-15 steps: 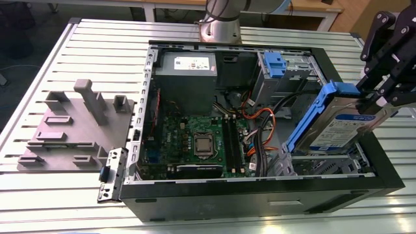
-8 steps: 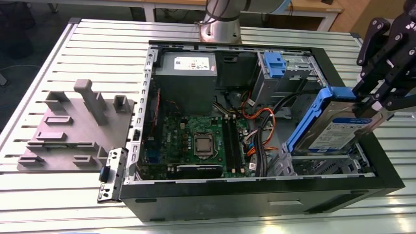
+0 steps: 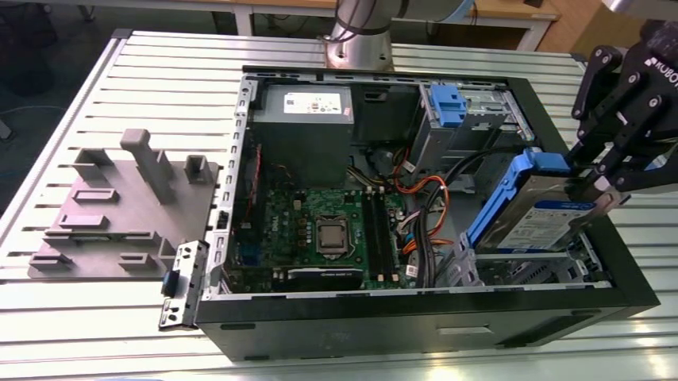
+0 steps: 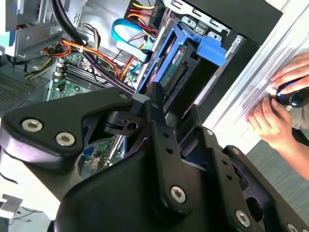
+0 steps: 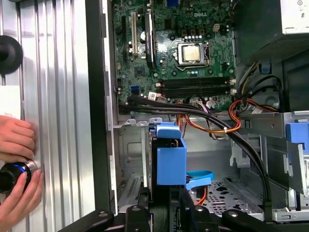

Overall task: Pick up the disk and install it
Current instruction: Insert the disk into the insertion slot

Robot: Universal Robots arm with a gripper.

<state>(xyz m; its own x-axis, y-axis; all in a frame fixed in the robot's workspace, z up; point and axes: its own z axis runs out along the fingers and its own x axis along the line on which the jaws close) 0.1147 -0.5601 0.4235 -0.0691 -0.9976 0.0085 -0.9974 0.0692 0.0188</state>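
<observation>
In the exterior view, an open black desktop computer case [image 3: 424, 313] lies on its side on the ribbed aluminium table [image 3: 159, 79]. The black multi-link tool [image 3: 593, 190] sits at about 3 o'clock from the case's centre, and its fingers are clamped on the disk [image 3: 535, 214], a flat silver-grey hard drive with a white-and-blue label and blue plastic side rails. The disk is held tilted, with its blue handle end raised toward 12 o'clock and its lower end dipping into the case's bay area at about 4 o'clock. Whether that lower end touches the metal frame cannot be told.

In the second wrist view, the tool [image 4: 171, 104] grips the disk [image 4: 176, 77] from both sides. In the first wrist view, the disk [image 5: 171, 159] shows its blue front standing just ahead of the tool [image 5: 164, 217].

Inside the case, the green motherboard [image 3: 317, 230] lies near the centre. A grey power-supply box with a white sticker [image 3: 307, 111] is at 11 o'clock. A second blue-fronted caddy in a metal cage [image 3: 450, 107] is at 1 o'clock.

A grey moulded fixture block [image 3: 127, 206] rests on the table at 9 o'clock, just beside the case.

In the first wrist view, one bare hand [image 5: 17, 140] and the other hand [image 5: 19, 193] close around a small round black-and-blue object [image 5: 13, 175] beside the case wall.
</observation>
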